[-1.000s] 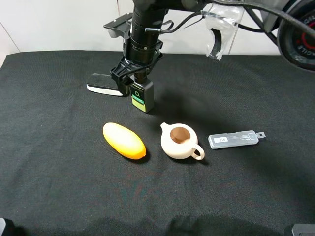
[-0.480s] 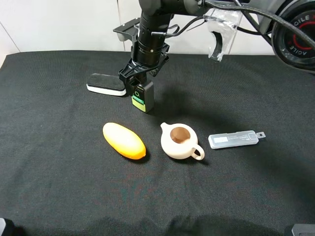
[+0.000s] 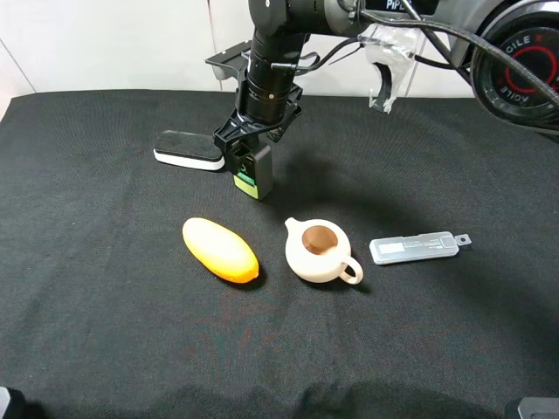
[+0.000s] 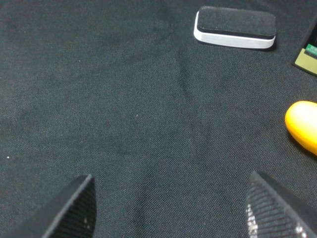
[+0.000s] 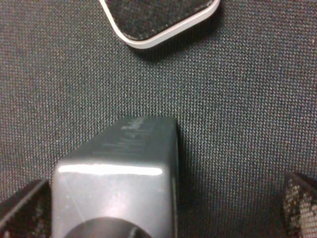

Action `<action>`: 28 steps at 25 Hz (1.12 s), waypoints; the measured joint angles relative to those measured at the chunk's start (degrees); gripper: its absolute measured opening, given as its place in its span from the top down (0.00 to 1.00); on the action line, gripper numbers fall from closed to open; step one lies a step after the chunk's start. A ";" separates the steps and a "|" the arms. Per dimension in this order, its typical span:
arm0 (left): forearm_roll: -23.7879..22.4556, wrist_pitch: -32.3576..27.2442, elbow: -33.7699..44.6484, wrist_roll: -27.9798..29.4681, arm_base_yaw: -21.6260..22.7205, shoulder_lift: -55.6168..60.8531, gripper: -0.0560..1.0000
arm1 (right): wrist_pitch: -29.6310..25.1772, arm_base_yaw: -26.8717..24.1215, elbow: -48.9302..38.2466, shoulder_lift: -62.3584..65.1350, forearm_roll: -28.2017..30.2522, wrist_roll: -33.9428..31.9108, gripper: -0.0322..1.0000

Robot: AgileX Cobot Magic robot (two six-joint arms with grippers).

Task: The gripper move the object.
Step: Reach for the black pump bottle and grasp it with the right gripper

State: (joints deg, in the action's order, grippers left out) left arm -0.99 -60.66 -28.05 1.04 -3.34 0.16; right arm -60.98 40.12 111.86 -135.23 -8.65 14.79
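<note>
1. Black fabric tabletop (image 3: 96, 340) carries the bottle (image 3: 255, 173), which stands just beside the eraser (image 3: 186, 150).
2. I read the right end effector (image 3: 247, 148) as spread wide around the bottle's top, with one finger (image 5: 301, 208) well clear of it.
3. I see the left end effector (image 4: 173, 213) spread wide, with nothing between its fingers.

R tool (image 3: 244, 144) open, pointing down; L tool (image 4: 171, 206) open.
</note>
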 joint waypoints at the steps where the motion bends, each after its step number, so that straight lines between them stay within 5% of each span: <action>1: 0.00 0.00 0.00 0.00 0.00 0.00 0.31 | 0.00 0.00 0.00 0.00 -0.05 0.00 0.30; 28: 0.00 0.00 0.00 0.00 0.00 0.00 0.31 | -4.79 0.00 1.99 -0.48 0.67 -0.65 0.30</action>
State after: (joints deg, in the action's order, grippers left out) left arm -0.99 -60.66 -28.05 1.04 -3.34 0.16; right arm -65.77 40.12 113.84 -135.71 -7.99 14.14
